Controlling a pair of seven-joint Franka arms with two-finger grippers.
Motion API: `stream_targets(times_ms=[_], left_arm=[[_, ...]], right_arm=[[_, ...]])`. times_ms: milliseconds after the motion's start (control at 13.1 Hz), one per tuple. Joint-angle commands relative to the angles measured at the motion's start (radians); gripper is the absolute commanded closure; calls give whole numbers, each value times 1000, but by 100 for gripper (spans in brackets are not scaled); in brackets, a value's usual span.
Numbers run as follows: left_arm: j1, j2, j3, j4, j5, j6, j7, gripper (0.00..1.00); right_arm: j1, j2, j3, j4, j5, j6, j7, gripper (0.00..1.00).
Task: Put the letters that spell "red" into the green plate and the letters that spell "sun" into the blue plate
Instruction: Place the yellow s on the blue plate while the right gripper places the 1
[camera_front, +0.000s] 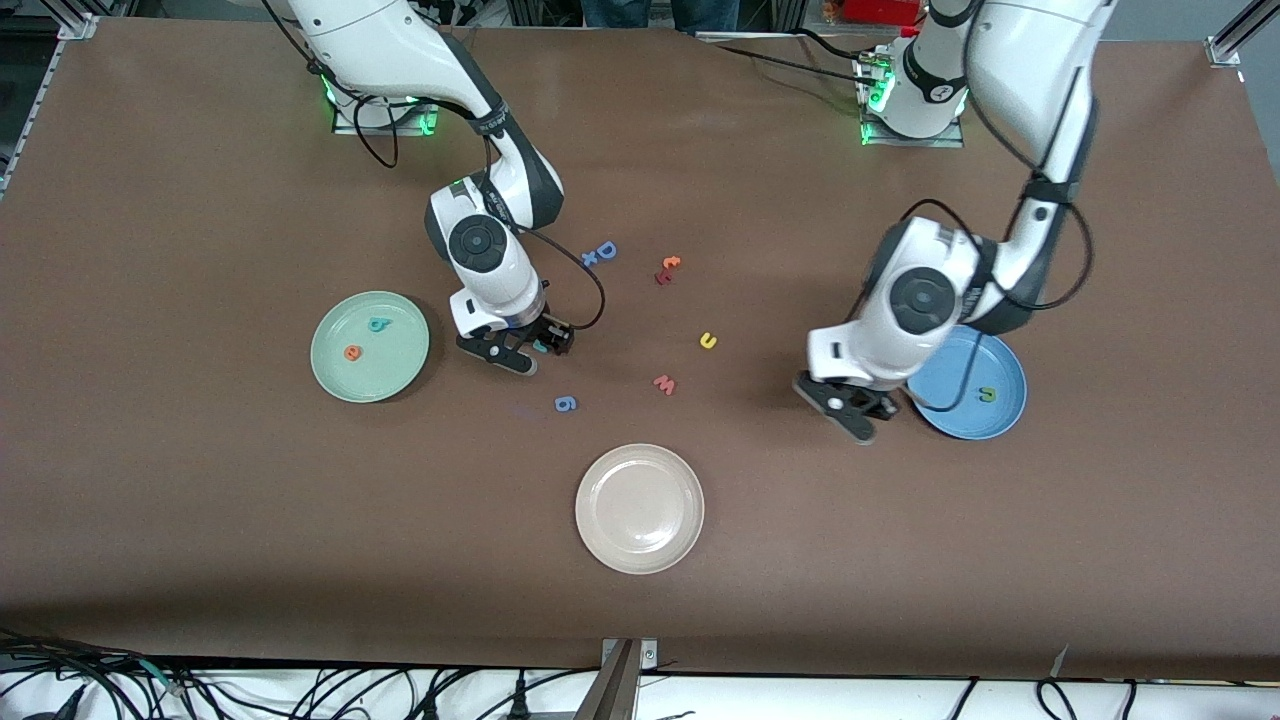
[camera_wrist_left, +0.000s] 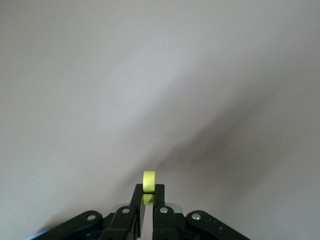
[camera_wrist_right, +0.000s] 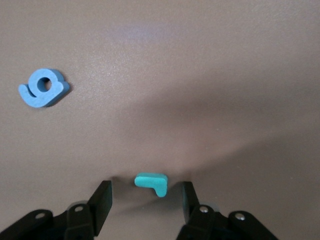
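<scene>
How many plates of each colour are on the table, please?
green plate: 1
blue plate: 1
cream-white plate: 1
Total: 3 plates

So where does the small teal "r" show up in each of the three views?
Front view: the teal "r" lies on the table between the right gripper fingers, beside the green plate.
Right wrist view: the teal "r" lies between the open fingers.
Left wrist view: not in it.
Shared landmark: the blue "g", in the front and right wrist views.
</scene>
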Motion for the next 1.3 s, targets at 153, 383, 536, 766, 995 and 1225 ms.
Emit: stream_targets(times_ms=[153, 383, 536, 766, 995, 1225], left_arm=[[154, -52, 10, -34, -36, -130, 42, 94], [226, -37, 10, -81, -36, -127, 29, 92], [257, 0, 10, -90, -36, -92, 26, 89], [274, 34, 10, -103, -53, -41, 20, 85], [274, 51, 10, -101, -62, -26, 3, 67], [265, 42, 7, -98, -64, -41, -44, 64]], right_arm=[[5, 23, -5, 19, -6, 15, 2, 47], [3, 24, -6, 18, -6, 18, 2, 50], [2, 27, -8, 16, -6, 18, 2, 54], [2, 27, -9, 18, -6, 18, 0, 74], [2, 20, -15, 18, -6, 13, 0, 81], [2, -37, -47, 15, -8, -43, -16, 81]])
